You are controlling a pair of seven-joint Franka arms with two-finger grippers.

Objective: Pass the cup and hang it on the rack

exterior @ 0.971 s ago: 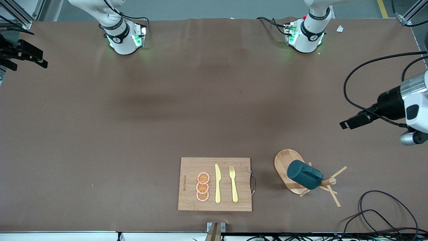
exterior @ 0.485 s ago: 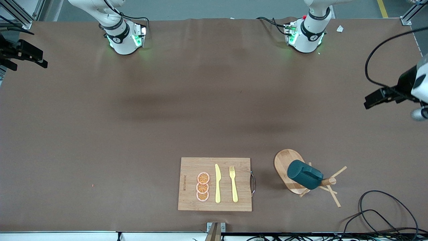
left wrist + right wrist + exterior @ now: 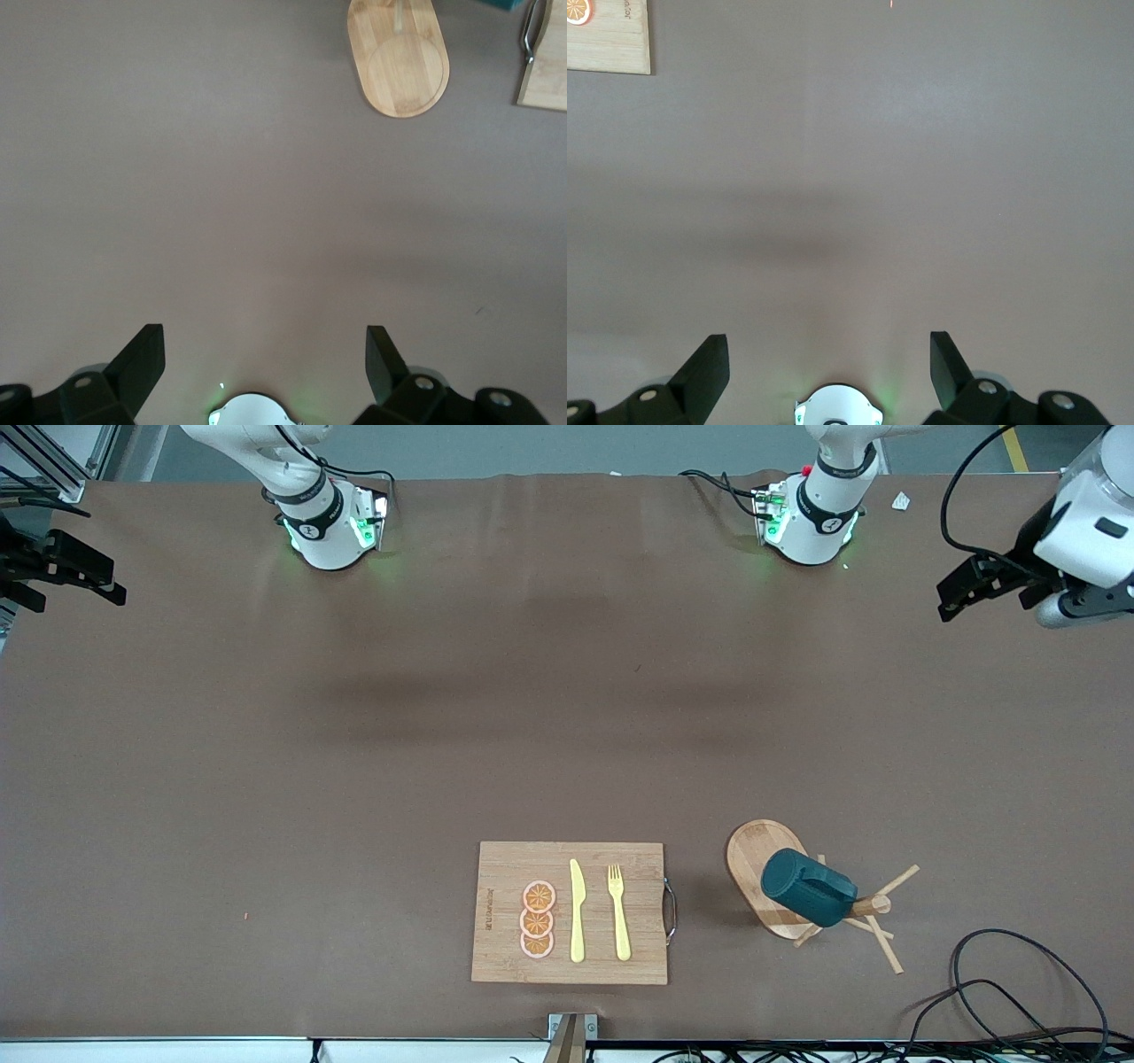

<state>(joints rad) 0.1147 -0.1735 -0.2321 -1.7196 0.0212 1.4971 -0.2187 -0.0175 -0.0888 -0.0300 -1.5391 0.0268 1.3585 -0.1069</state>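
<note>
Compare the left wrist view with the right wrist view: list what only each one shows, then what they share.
Only the left wrist view shows the rack's oval base and the cutting board's metal handle. Only the right wrist view shows an orange slice on the cutting board's corner. Both show bare brown table, their own open end effector, left end effector and right end effector, and a green-lit robot base.

The cup [image 3: 807, 887] covers the rack's [image 3: 753, 852] post, so the peg it hangs on seems hidden. In the left wrist view, only a teal sliver [image 3: 498, 3] shows at the edge.
</note>
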